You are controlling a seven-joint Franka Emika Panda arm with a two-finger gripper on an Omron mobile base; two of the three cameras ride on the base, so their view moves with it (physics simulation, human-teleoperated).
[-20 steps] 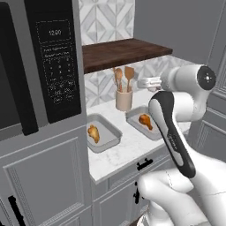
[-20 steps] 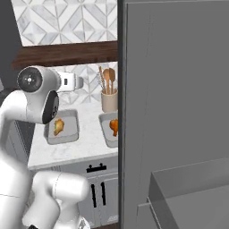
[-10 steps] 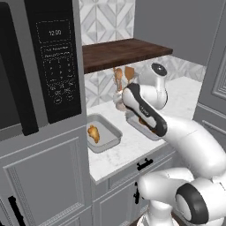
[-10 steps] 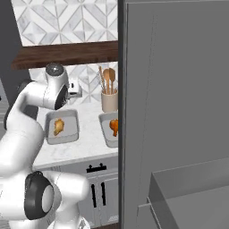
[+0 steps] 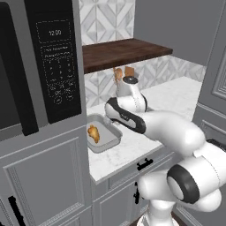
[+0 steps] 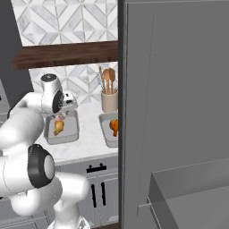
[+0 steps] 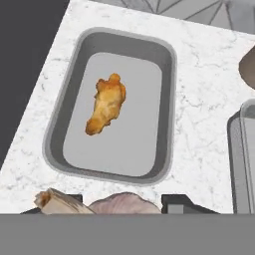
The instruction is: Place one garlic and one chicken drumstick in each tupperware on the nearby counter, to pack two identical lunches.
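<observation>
Claw: at the bottom edge of the hand view the claw [image 7: 122, 209] is clamped on a garlic [image 7: 124, 203], the pinkish bulb wedged between the dark tips with its papery stem poking out to the lower left.
Target tray: the left tupperware [image 7: 64, 119] sits in the upper left and middle of the hand view on the white table [image 7: 204, 99], a chicken drumstick [image 7: 105, 108] lying alone in it, fat end up.
Second tray: a grey rim at the right edge of the hand view is the other tupperware [image 7: 238, 159]; in the right base view it sits at centre, with its own drumstick [image 6: 114, 127].
Risk, short drop: the bulb sits over the tray's near rim, not its floor; a release here could likely clip the rim and roll the bulb onto the table.
Risk, bounce: a round bulb dropped from height may hop out of such a shallow tray.
Risk, bump: coming down too far toward the middle could shove the drumstick.
Hand view gives: the grip itself and the bulb's line-up against the rim.
Right base view gives: both trays together, beside the utensil cup [image 6: 109, 100], with the white arm over the left tray [image 6: 62, 134].
Left base view gives: the left tray [image 5: 103, 143] at frame centre-left beside the microwave [image 5: 53, 66]; the arm hides the other tray.
</observation>
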